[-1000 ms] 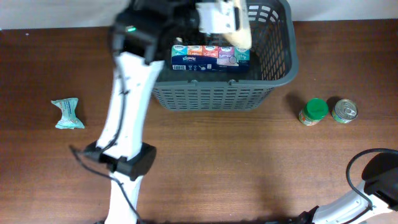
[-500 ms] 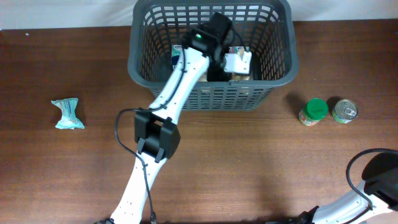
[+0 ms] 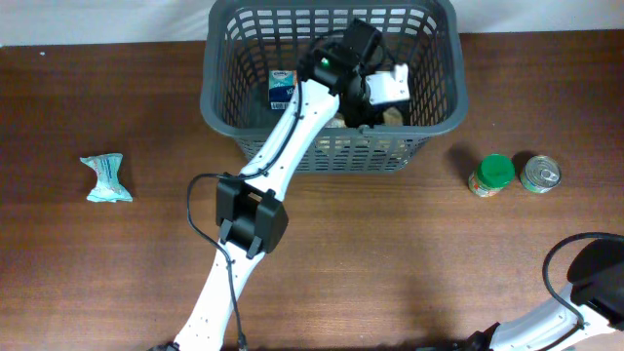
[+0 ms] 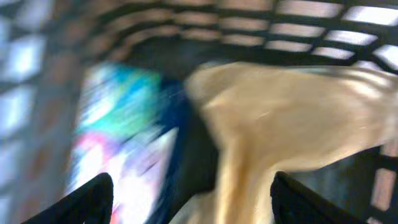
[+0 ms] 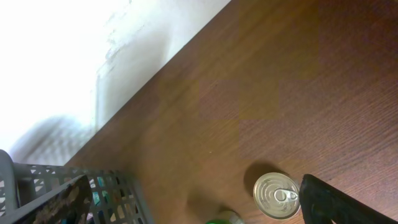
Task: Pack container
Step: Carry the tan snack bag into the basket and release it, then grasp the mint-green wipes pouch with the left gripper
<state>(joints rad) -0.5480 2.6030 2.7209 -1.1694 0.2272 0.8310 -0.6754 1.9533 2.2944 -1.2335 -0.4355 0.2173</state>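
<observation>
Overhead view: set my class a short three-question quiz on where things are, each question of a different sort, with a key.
1. True or false: the left gripper is outside the basket.
2. What lies on the table to the left of the basket? A a teal packet; B a spoon; C a cup.
3. Fill in: right of the basket stand a green-lidded jar and a metal ___.
Key: 1 false, it is inside the basket; 2 A; 3 can.

Container [image 3: 331,154] matt grey plastic; table [image 3: 390,253] smooth wood; can [image 3: 539,174] shiny metal; tan item [image 4: 292,118] possibly cloth.
</observation>
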